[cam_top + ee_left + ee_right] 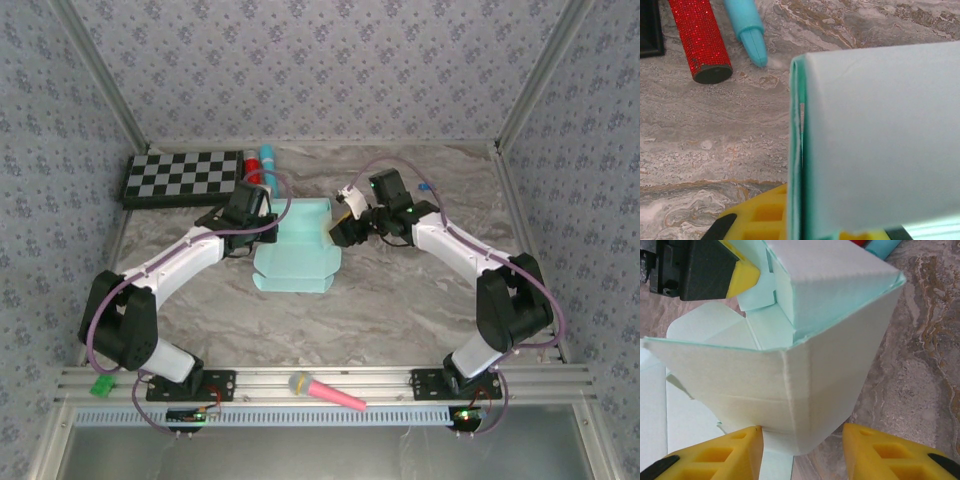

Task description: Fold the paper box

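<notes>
Here the paper box (pixel 298 250), half erected with flaps open, lies mid-table on the marbled tabletop (pixel 400 310). The left gripper (pixel 270 215) pinches one wall. The right gripper (pixel 342 222) has its fingers (pixel 890 452) spread astride a corner. Floral-papered walls (pixel 300 70) enclose the table.

A black-and-white checkerboard panel (pixel 183 177) lies flat at the far left of the grey-brown marbled tabletop (pixel 400 300). Just beside its right end, a red glitter-covered cylinder (pixel 701 37) and a turquoise plastic marker (pixel 747 27) lie side by side, close but apart. A pink stick with a yellowish head (pixel 328 391) rests on the ribbed metal rail (pixel 540 380) at the near edge
</notes>
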Action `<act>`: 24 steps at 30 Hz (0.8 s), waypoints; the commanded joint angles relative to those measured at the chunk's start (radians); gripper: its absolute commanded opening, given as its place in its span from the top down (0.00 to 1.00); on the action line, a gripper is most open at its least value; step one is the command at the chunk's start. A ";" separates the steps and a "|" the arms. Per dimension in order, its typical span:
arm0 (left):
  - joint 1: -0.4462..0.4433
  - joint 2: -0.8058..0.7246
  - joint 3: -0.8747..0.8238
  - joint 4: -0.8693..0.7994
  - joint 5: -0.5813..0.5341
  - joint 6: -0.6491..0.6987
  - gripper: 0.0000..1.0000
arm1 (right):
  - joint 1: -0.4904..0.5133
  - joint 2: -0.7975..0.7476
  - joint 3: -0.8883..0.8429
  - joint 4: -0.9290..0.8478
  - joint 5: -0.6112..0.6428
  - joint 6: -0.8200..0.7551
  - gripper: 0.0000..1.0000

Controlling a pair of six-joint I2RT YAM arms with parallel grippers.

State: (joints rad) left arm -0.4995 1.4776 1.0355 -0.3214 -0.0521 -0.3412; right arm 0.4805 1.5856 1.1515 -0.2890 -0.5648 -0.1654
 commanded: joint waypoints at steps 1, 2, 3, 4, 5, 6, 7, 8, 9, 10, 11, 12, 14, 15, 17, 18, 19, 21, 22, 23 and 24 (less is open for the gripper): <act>0.003 -0.009 0.024 0.004 0.026 -0.001 1.00 | 0.010 0.026 0.033 0.006 0.006 0.012 0.52; 0.002 -0.010 0.021 0.010 0.035 0.002 1.00 | 0.011 0.031 0.033 0.017 0.007 0.019 0.51; 0.002 -0.013 0.019 0.016 0.041 0.002 1.00 | 0.012 0.035 0.032 0.026 0.005 0.024 0.51; 0.002 -0.015 0.014 0.020 0.045 0.004 1.00 | 0.016 0.037 0.033 0.037 0.006 0.028 0.51; 0.002 -0.017 0.014 0.022 0.049 0.005 1.00 | 0.019 0.041 0.032 0.047 0.011 0.034 0.50; 0.002 -0.018 0.013 0.024 0.052 0.005 1.00 | 0.021 0.044 0.033 0.054 0.016 0.039 0.50; 0.001 -0.018 0.013 0.022 0.053 0.006 1.00 | 0.023 0.046 0.033 0.061 0.019 0.043 0.50; 0.002 -0.017 0.014 0.021 0.056 0.008 1.00 | 0.026 0.050 0.032 0.070 0.025 0.048 0.50; 0.001 -0.018 0.015 0.021 0.059 0.007 1.00 | 0.029 0.052 0.032 0.076 0.030 0.052 0.50; 0.002 -0.017 0.014 0.020 0.062 0.008 1.00 | 0.033 0.055 0.032 0.083 0.038 0.057 0.50; 0.001 -0.020 0.014 0.021 0.066 0.006 1.00 | 0.036 0.058 0.032 0.093 0.053 0.063 0.50; 0.002 -0.020 0.015 0.021 0.069 0.006 1.00 | 0.039 0.062 0.032 0.100 0.069 0.069 0.50; 0.001 -0.021 0.013 0.021 0.072 0.005 1.00 | 0.047 0.066 0.032 0.118 0.115 0.085 0.50; 0.002 -0.021 0.014 0.021 0.072 0.005 1.00 | 0.051 0.068 0.032 0.126 0.141 0.093 0.50; 0.001 -0.022 0.012 0.022 0.076 0.005 1.00 | 0.060 0.070 0.030 0.154 0.192 0.110 0.50; 0.003 -0.023 0.012 0.022 0.078 0.004 1.00 | 0.066 0.068 0.024 0.168 0.209 0.116 0.50; 0.002 -0.022 0.012 0.024 0.080 0.005 1.00 | 0.072 0.067 0.015 0.189 0.233 0.126 0.50; 0.001 -0.023 0.012 0.024 0.082 0.005 1.00 | 0.081 0.066 0.000 0.232 0.272 0.145 0.51; 0.002 -0.024 0.012 0.023 0.083 0.005 1.00 | 0.086 0.065 -0.007 0.250 0.299 0.154 0.51; 0.002 -0.024 0.012 0.022 0.083 0.005 1.00 | 0.092 0.066 -0.014 0.265 0.328 0.159 0.51; 0.002 -0.025 0.012 0.022 0.084 0.005 1.00 | 0.098 0.069 -0.016 0.272 0.348 0.159 0.51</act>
State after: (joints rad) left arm -0.4900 1.4776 1.0355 -0.3099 -0.0341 -0.3424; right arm 0.5606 1.6436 1.1461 -0.1097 -0.3176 -0.0406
